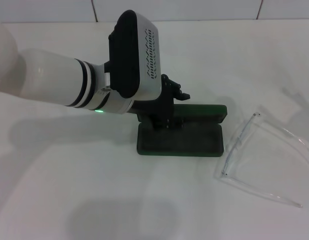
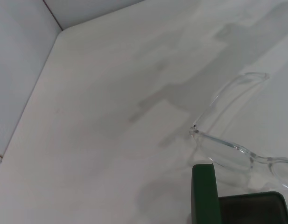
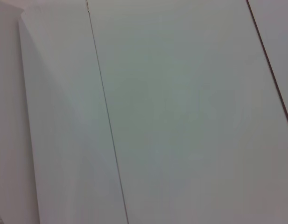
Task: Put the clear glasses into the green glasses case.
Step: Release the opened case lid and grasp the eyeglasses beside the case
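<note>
white table point(image 1: 69, 200) and pale tiled wall frame the scene as the left gripper point(image 1: 170, 107) reaches across from the robot's left and hangs over the left end of the green glasses case point(image 1: 194, 140), which lies open, its dark lining up and its lid standing behind it. the fingers are slightly apart, partly seen in the head view, though the left wrist view shows none. the clear glasses point(image 1: 254, 155) lie on the table just beside the case, on its right, arms unfolded and nothing holding them; the left wrist view shows them past the case's corner. the right gripper is out of sight, its camera facing only wall. judged from this, the case is opened and ready, while picking up and placing the glasses is all left to do.
</note>
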